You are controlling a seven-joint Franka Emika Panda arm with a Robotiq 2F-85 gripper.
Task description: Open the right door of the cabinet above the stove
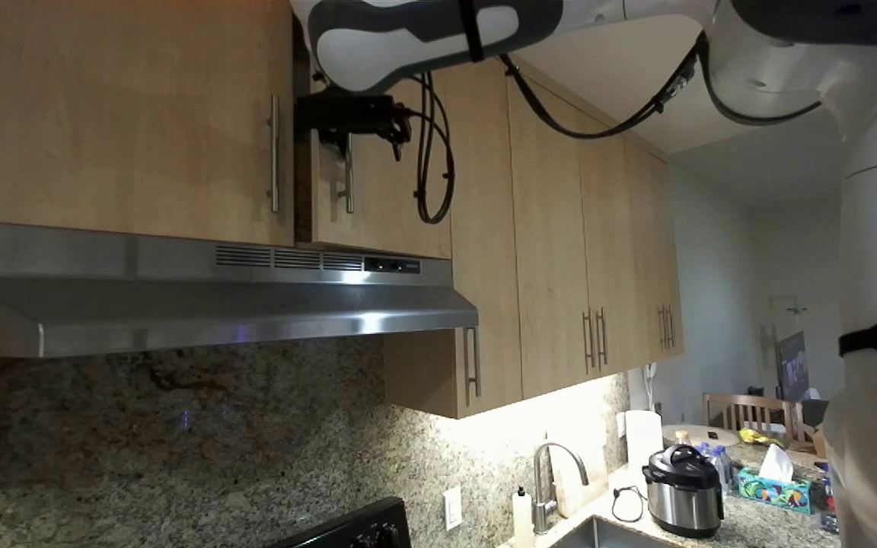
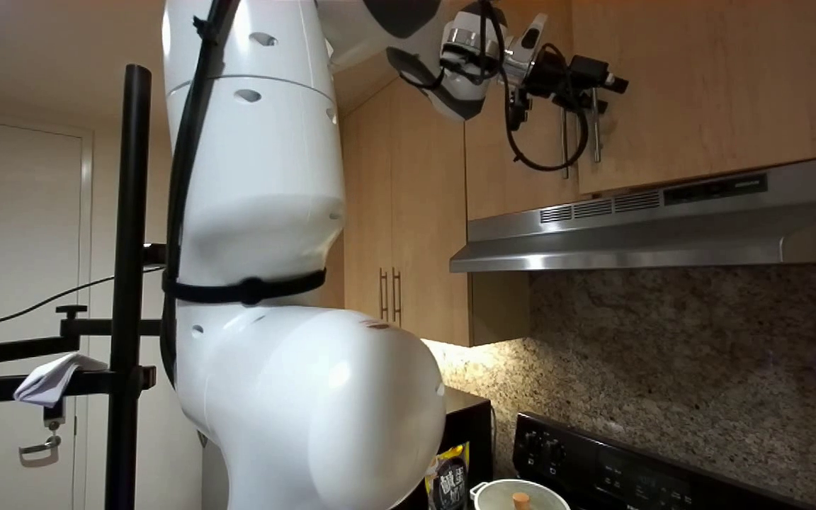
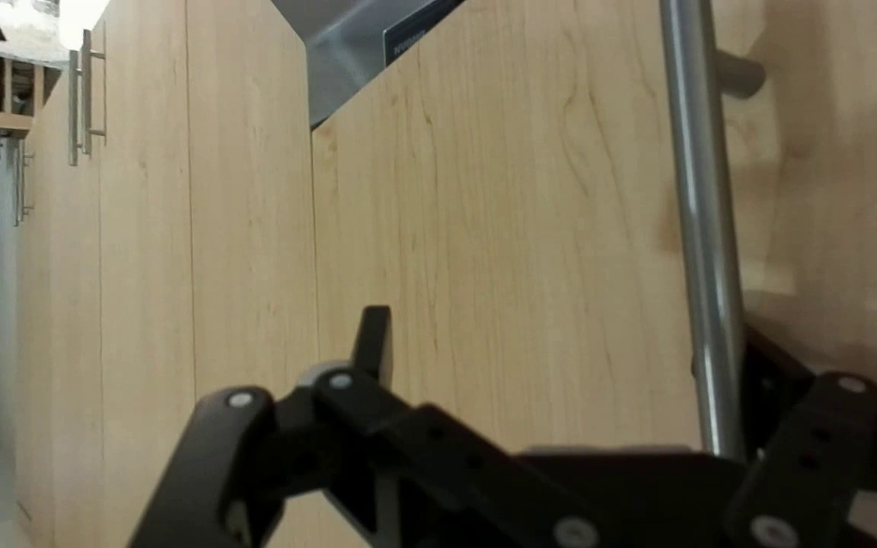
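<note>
The right door [image 1: 408, 205] of the light-tan cabinet shows in both exterior views [image 2: 727, 92]. A dark gap lies along its left edge, so it stands slightly ajar. Its vertical metal bar handle [image 1: 349, 179] also shows in the wrist view [image 3: 701, 198]. My gripper [image 3: 560, 335] is open at this door. In the wrist view its right finger passes behind the bar, on the door side. Its left finger is well apart, in front of the panel. Whether the finger touches the bar I cannot tell. The stove [image 2: 592, 460] is below, a dark corner in an exterior view [image 1: 347, 525].
The twin left door [image 1: 126, 114] is shut, its handle [image 1: 275, 152] close beside mine. A stainless range hood [image 1: 218, 297] juts out below the cabinet. Taller tan cabinets [image 1: 545, 228] adjoin on the right. A cable loop [image 1: 438, 183] hangs from my wrist. A lidded pot [image 2: 514, 496] sits below.
</note>
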